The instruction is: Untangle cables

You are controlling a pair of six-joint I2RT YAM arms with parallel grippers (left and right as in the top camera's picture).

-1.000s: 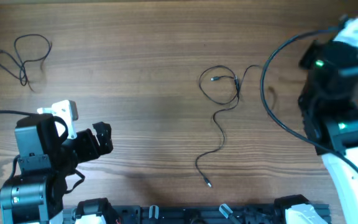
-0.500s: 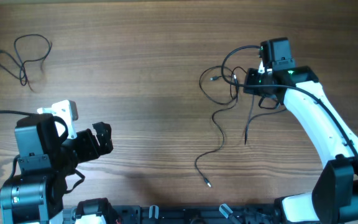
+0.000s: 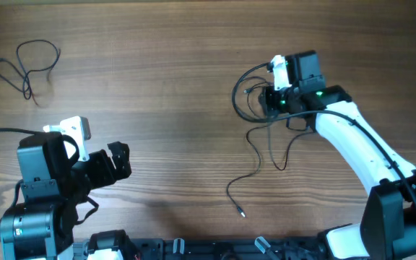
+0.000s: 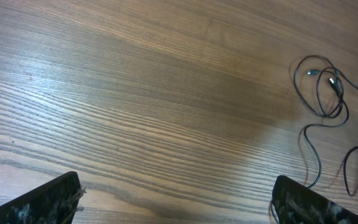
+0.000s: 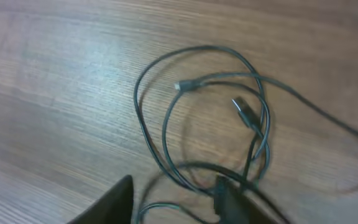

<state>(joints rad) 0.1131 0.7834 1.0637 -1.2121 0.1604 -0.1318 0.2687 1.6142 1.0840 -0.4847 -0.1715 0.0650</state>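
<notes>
My right gripper (image 3: pixel 269 100) hung over the tangle of cables (image 3: pixel 235 103) on the right half of the table (image 3: pixel 157 108) in the overhead view. One thin strand ran from the tangle toward my base and ended in a small plug. A separate looped cable (image 3: pixel 26 76) lay well apart, near the far left corner. My left gripper (image 3: pixel 120 162) sat low on the left, away from both.

From my left wrist, the left gripper (image 4: pixel 176 179) had its fingers spread wide over bare wood, and the tangle (image 4: pixel 334 82) lay at the upper right.

From my right wrist, the right gripper (image 5: pixel 173 186) had its fingers apart, with the tangle (image 5: pixel 246 113) just ahead. Strands passed between the fingers, and I could not tell whether either one touched them.
</notes>
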